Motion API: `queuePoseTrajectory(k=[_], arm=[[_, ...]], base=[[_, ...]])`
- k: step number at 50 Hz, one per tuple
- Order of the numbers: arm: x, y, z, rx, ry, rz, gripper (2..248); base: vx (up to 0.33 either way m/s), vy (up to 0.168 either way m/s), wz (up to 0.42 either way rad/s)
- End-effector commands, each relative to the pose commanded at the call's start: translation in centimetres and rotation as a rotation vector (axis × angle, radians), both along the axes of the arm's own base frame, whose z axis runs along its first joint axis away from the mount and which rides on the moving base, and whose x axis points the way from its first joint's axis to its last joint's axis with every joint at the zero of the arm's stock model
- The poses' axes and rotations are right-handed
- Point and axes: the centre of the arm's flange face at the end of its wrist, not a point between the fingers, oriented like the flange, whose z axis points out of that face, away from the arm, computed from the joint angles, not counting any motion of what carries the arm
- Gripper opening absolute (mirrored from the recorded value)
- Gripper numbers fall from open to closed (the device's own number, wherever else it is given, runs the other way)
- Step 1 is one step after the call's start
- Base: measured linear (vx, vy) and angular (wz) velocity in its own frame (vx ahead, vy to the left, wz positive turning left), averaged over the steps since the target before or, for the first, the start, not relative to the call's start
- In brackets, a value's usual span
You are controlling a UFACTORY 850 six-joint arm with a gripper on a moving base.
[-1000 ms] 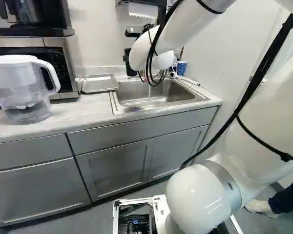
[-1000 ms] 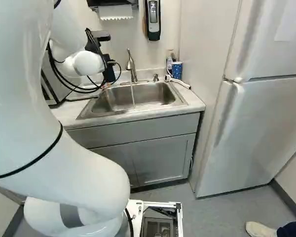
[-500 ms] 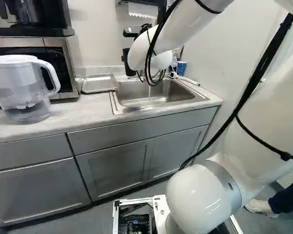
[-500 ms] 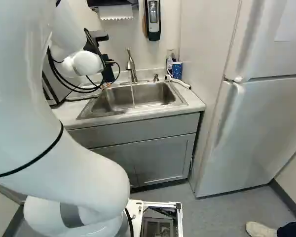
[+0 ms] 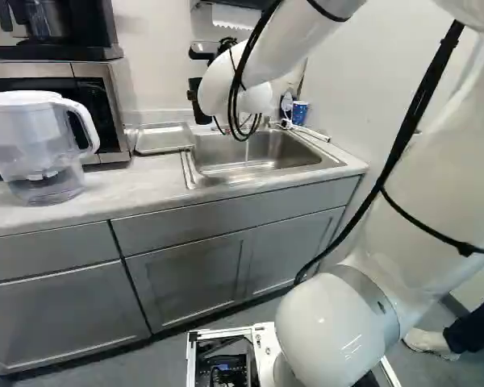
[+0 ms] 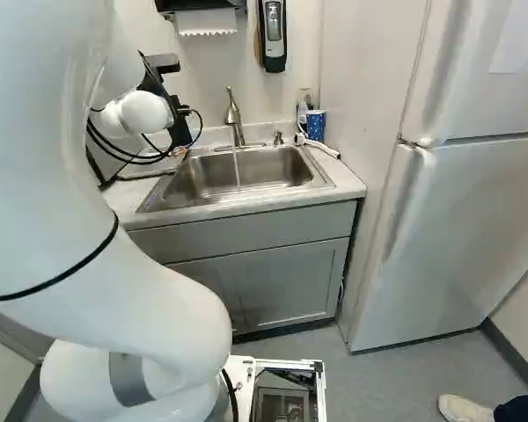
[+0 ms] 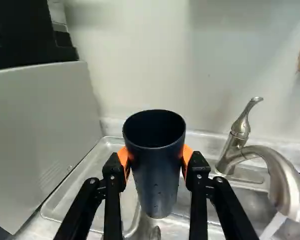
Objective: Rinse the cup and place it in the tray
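At the back of the left base view my gripper [image 5: 198, 101] is a small dark shape above the counter, left of the sink; its fingertips are hidden there. The wrist view shows the gripper [image 7: 155, 159] shut on the dark cup [image 7: 156, 187], orange pads pressing it from two sides. The cup is upright, its open rim uppermost, with droplets on its wall. Beyond and below it lies the metal tray [image 7: 65, 199], also seen beside the sink as the tray [image 5: 163, 151]. Water runs from the faucet [image 7: 285, 187], to one side of the cup.
The sink [image 6: 178, 189] is set in the counter [image 5: 137, 181]. A microwave [image 5: 105, 97] and a water pitcher [image 5: 40, 145] stand left of the tray. A blue cup [image 6: 316, 125] stands at the sink's far right corner. A refrigerator [image 6: 466, 211] is at the right.
The arm has shifted left in both base views, carrying the gripper and cup away from the faucet, towards the tray side. The base has not moved.
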Motion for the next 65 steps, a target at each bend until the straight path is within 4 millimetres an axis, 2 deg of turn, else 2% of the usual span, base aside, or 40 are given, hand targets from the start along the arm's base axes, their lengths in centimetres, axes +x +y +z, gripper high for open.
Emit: queuePoseTrajectory(k=[37,65], arm=[[1.1,5.4,0.0,0.071,0.03,0.035,121],[1.4,5.8,-2.1,0.072,0.04,0.037,121]], base=[[0.0,0.0,0.0],[0.0,0.0,0.0]])
